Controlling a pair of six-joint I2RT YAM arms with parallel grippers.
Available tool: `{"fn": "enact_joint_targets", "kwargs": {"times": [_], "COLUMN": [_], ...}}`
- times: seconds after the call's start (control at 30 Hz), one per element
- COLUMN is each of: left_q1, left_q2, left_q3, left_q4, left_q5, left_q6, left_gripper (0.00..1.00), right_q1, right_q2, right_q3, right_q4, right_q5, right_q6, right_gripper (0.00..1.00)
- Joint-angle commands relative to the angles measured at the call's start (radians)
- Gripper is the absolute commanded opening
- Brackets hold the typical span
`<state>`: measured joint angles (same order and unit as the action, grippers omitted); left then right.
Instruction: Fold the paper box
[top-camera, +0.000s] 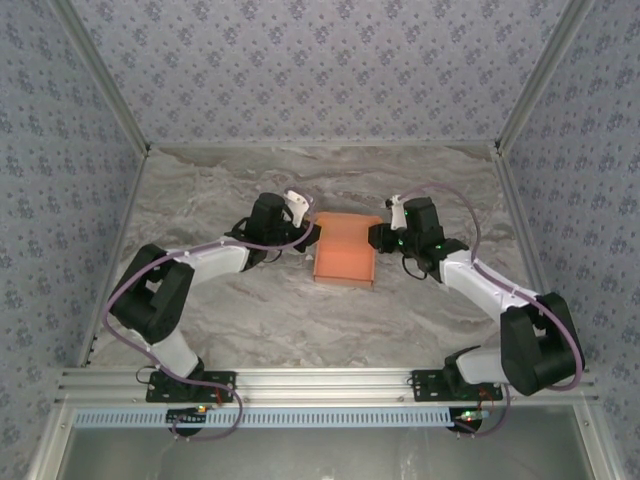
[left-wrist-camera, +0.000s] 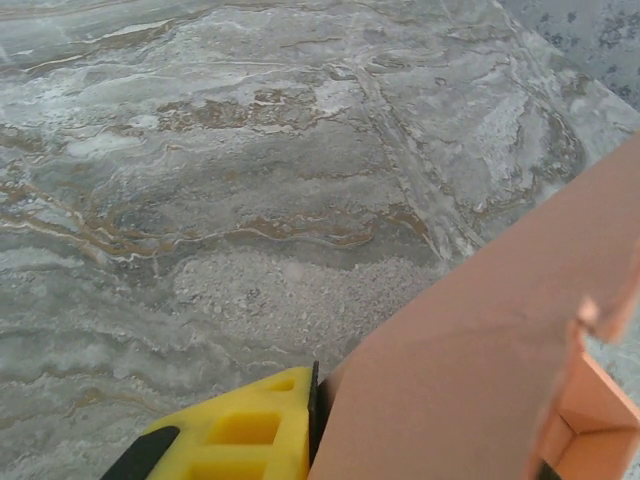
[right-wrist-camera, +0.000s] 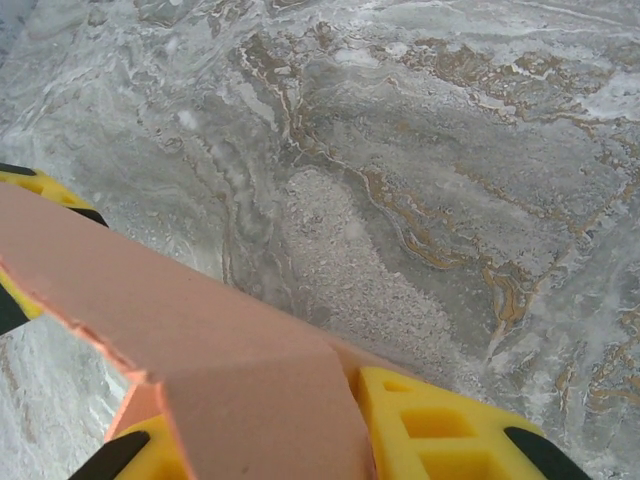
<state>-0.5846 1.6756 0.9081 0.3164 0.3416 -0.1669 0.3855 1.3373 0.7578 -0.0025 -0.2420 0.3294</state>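
Salmon-orange thin cardboard, the paper box (top-camera: 344, 250) was held partly formed above the middle of the grey marble-patterned desk (top-camera: 250, 310), its panels raised rather than flat, between the two arms. The left claw (top-camera: 300, 222) met its left edge and the right claw (top-camera: 385, 235) its right edge. From the left wrist, one yellow finger (left-wrist-camera: 240, 435) lay against a tall cardboard panel with a notched tab at its far end. The opposite finger was hidden behind that panel, so I could not tell whether this claw was gripping or only touching. From the right wrist, a creased flap ran between the yellow fingers (right-wrist-camera: 430, 430), and that claw looked closed on it. The step in hand seemed to be moving the box between the two claws. To do it well, I judged that both claws should hold near the crease lines, not the free edges, and move the box evenly. The base would need to stay supported above the desk, and thin card would buckle or tear at the tab if one side led.
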Motion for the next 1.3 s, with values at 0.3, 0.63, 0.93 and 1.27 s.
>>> {"fn": "enact_joint_targets", "kwargs": {"times": [0.3,0.63,0.93,1.27], "left_q1": [-0.096,-0.133,-0.123,-0.076], "left_q2": [-0.085,-0.119,-0.121,-0.098], "left_q3": [-0.012,-0.031,0.07,0.045], "left_q4": [-0.019,0.026,-0.026,0.022], "left_q5": [-0.133,-0.242,-0.279,-0.255], "left_q6": [-0.186,-0.304,-0.22,-0.225], "left_gripper": [0.09,0.1,0.09,0.22], "right_q1": [0.107,0.153,0.162,0.105], "right_q2": [0.036,-0.004,-0.022,0.055], "right_q3": [0.001,-0.053,-0.053,-0.072], "right_q4": [0.007,0.106,0.166,0.25], "right_q5": [0.099,0.159,0.215,0.192], "right_q6": [0.044,0.034,0.017,0.051], "right_gripper": [0.22,0.21,0.27,0.21]}}
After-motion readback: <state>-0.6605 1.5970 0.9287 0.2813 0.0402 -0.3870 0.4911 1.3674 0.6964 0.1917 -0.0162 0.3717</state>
